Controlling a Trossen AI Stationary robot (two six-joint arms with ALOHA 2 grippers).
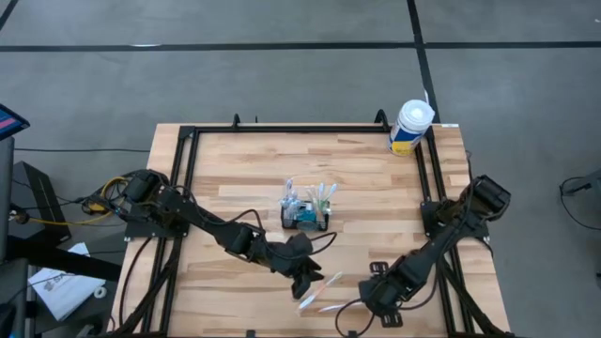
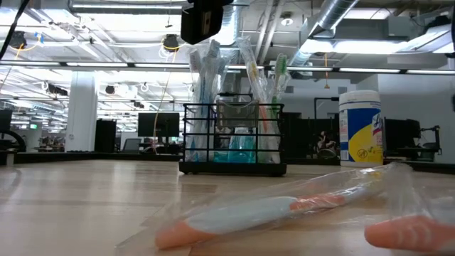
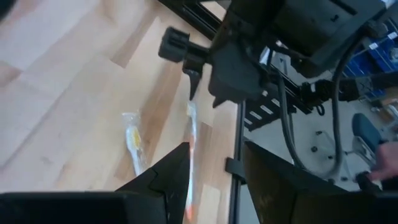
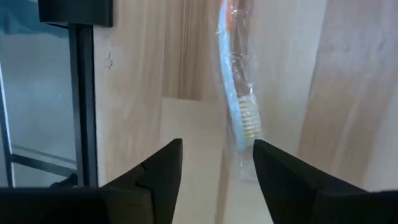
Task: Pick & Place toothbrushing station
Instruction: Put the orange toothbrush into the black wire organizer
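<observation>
Your right gripper (image 4: 214, 180) hangs open and empty over a wrapped toothbrush (image 4: 239, 93) near the front edge, lined up to pinch it; your left gripper (image 3: 214, 180), also open and empty, waits beside it, and the caddy (image 1: 306, 218) sits farther back.

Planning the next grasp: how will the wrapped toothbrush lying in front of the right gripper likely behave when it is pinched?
The wrapped toothbrush lies flat in loose clear film, so the right gripper may catch the wrapper first and slip. The handle looks slim and rigid, probably light. Flat on the table, it seems unlikely to roll.

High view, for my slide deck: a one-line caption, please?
Both open grippers, left and right, flank wrapped toothbrushes lying before the wire-mesh caddy.
</observation>
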